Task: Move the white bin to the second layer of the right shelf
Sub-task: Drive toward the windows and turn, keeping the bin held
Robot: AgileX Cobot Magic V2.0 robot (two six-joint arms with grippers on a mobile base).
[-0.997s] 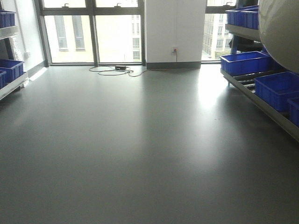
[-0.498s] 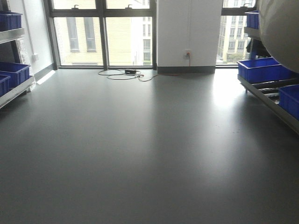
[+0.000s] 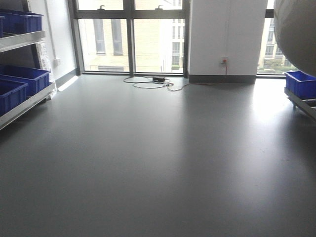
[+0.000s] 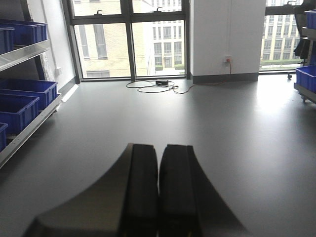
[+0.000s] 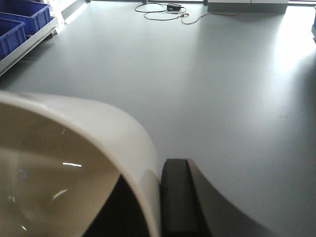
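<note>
Entry, view swing: over the last second the front view pans left, the right shelf (image 3: 301,104) slides to the frame's right edge and the left shelf (image 3: 27,104) comes further into view, so I judge placement is not yet close. Entry, white bin (image 3: 296,29): carried aloft at upper right, rim pinched by the right gripper (image 5: 156,182). Entry, left gripper (image 4: 159,148): fingers pressed together, empty, held level above the floor (image 4: 237,128).

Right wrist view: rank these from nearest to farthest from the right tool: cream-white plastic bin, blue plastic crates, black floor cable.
1. Cream-white plastic bin, lower left, its rim pinched in the right tool.
2. Blue plastic crates, at the upper left.
3. Black floor cable, top centre, farthest.
</note>
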